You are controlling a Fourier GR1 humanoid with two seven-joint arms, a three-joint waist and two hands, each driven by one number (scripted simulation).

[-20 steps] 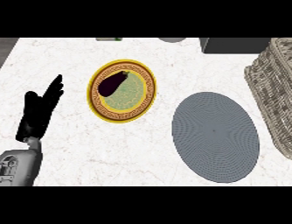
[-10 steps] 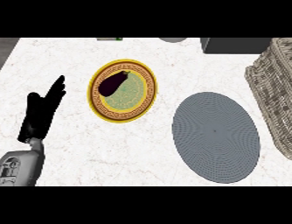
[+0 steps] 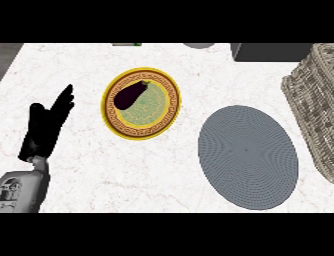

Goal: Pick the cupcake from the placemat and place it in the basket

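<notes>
Black left hand (image 3: 46, 125) rests at the counter's left, fingers straight, holding nothing. Grey placemat (image 3: 249, 156) lies bare between a plate (image 3: 142, 104) and wicker basket (image 3: 331, 110); the cupcake isn't visible.

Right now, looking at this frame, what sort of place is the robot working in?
Probably a kitchen counter: a white marble-patterned worktop carries a yellow plate with an eggplant on it, a round grey placemat, and a wicker basket at the right edge.
</notes>
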